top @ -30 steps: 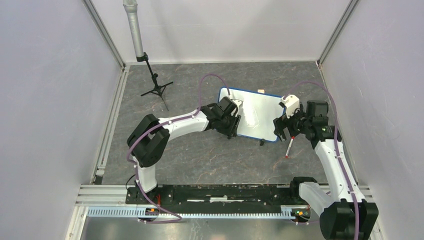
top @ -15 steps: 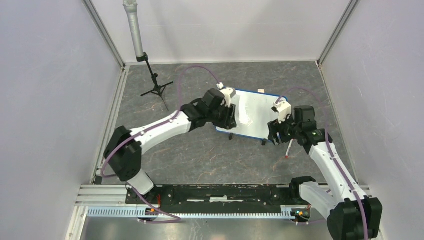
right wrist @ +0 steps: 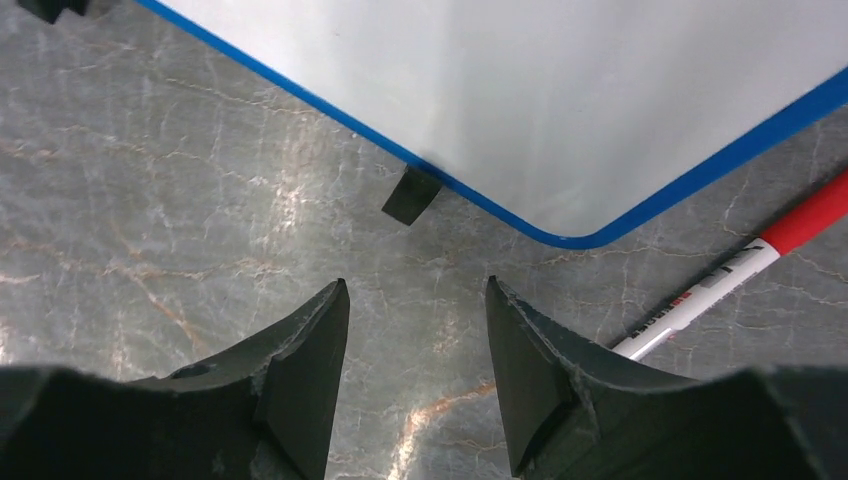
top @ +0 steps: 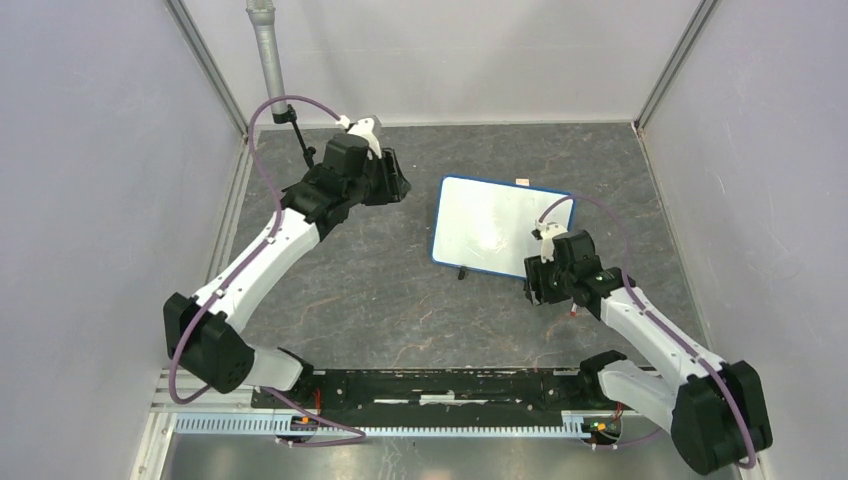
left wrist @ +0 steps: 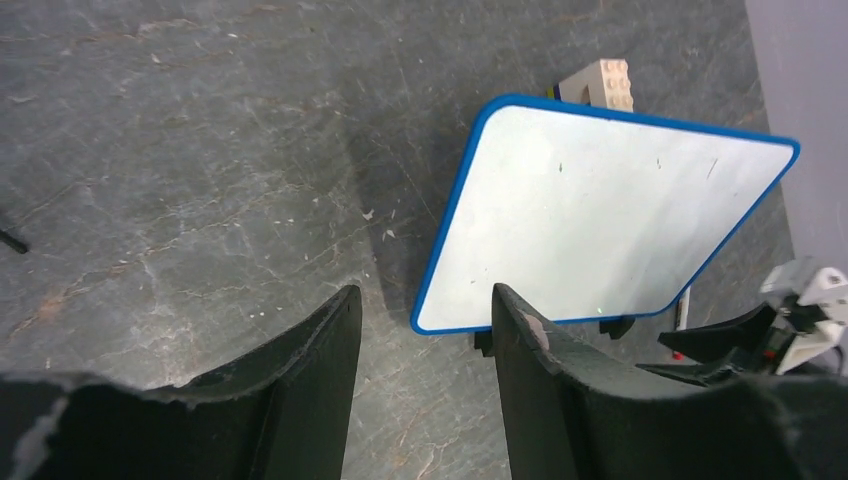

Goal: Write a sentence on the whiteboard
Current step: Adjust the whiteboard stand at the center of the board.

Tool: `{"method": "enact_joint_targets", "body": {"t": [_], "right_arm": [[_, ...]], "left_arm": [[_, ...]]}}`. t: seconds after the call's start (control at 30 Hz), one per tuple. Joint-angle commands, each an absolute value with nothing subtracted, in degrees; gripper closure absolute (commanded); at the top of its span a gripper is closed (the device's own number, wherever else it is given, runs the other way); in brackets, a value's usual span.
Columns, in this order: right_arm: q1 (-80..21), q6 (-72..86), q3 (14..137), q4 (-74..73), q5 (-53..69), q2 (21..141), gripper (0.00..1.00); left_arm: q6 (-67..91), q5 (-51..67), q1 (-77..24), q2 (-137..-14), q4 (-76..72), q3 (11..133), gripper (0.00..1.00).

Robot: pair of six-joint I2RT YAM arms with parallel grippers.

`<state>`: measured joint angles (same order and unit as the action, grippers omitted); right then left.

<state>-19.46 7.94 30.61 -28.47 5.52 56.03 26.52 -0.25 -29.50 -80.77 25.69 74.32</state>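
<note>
Whiteboard: stands on short black feet on the grey, stone-patterned table, right of centre. It has a blue rim, and its white face shows only faint smears.
Left gripper: hovers over the far left of the table, well apart from the whiteboard. Its fingers are moderately spread, with only bare table and, further off, a corner of the whiteboard showing in the gap.
Right gripper: hangs over the table just near of the whiteboard's near right corner. Its fingers are moderately spread and hold nothing.
Marker: white barrel with a red cap. It lies on the table just beside that corner, right of the right gripper.
Brick: beige and studded, at the whiteboard's far edge. Whether they touch, I cannot tell.
Pole: grey, upright in the far left corner.
</note>
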Motion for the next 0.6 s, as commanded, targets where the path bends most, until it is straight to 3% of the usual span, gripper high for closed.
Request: {"method": "enact_joint_targets", "body": {"t": [0.0,0.57], "right_arm": [[-20.4,12.6,31.7,-24.3,0.4,60.3,0.42],[-23.1,16.8,38.2,-20.6,-4.1,70.5,0.49]], "left_arm": [[29.6,-2.6,-27.3,-77.3,26.6,75.6,0.42],[30.0,-2.4,-24.8,-76.6,25.7,75.0,0.42]]}}
